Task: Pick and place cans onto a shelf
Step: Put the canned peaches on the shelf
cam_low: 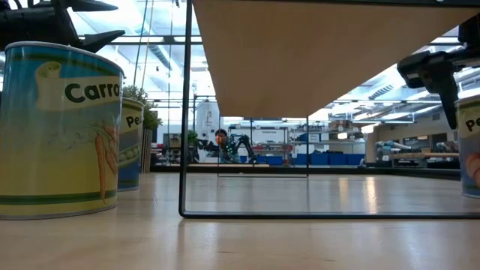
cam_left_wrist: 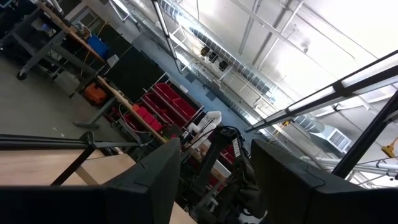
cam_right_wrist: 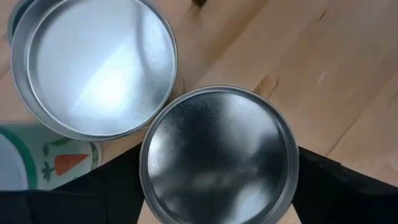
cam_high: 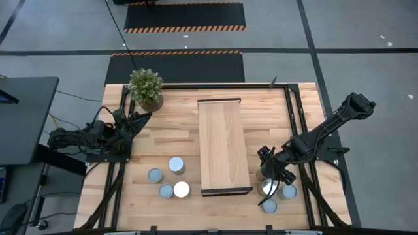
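Note:
The shelf (cam_high: 224, 147) is a pale wood board raised on thin black wire legs (cam_low: 184, 112) at mid-table. Several cans (cam_high: 176, 164) stand upright on the table left of it, one with a carrot label (cam_low: 60, 127). More cans (cam_high: 288, 192) stand right of it. My right gripper (cam_high: 269, 171) is over that right group, shut on one can (cam_right_wrist: 217, 155); a second can top (cam_right_wrist: 93, 68) is right beside it. My left gripper (cam_high: 138, 119) is open and empty at the table's left edge, near the plant. My right gripper has its two fingers (cam_right_wrist: 118, 186) against opposite sides of the can, just below its top rim (cam_right_wrist: 292, 155). The fingers come from above and point down. The can stands upright with its bottom on the table (cam_low: 471, 142).
A potted green plant (cam_high: 145, 87) stands at the far left corner. Black frame rails (cam_high: 297, 111) run along both sides of the table. Bare tabletop lies between the shelf and the right rail, toward the far edge. The neighbouring can nearly touches the held one.

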`<state>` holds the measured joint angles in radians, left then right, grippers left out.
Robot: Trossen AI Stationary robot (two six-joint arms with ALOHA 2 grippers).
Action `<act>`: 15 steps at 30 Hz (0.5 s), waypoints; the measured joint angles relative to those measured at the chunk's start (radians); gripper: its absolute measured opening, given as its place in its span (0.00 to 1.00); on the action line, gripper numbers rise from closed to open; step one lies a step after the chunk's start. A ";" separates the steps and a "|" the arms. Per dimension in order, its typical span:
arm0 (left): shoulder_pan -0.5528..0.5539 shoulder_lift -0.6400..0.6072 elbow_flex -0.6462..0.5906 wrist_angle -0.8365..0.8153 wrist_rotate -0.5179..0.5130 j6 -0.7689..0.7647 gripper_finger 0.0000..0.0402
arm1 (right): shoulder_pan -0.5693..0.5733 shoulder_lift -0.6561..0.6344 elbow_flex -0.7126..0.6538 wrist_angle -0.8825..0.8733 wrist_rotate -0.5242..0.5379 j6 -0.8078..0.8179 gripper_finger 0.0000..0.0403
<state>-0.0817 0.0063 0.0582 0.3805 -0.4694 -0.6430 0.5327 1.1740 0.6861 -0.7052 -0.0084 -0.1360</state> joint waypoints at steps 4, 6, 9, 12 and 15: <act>0.000 0.000 0.000 0.006 0.000 0.000 0.51 | -0.029 -0.008 0.001 -0.012 0.057 0.068 0.80; 0.000 0.000 0.000 0.009 -0.001 0.002 0.51 | -0.069 -0.016 0.011 -0.042 0.110 0.078 0.80; 0.000 0.000 0.000 0.008 -0.021 0.009 0.51 | -0.150 -0.029 0.046 -0.130 0.167 0.077 0.81; 0.000 0.000 0.000 0.003 -0.049 0.025 0.51 | -0.266 -0.043 0.094 -0.200 0.172 0.058 0.81; 0.000 0.000 0.000 0.003 -0.059 0.034 0.51 | -0.379 -0.051 0.150 -0.241 0.154 0.002 0.80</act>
<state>-0.0814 0.0063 0.0586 0.3840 -0.5288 -0.6090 0.1533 1.1230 0.8359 -0.9461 0.1455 -0.1341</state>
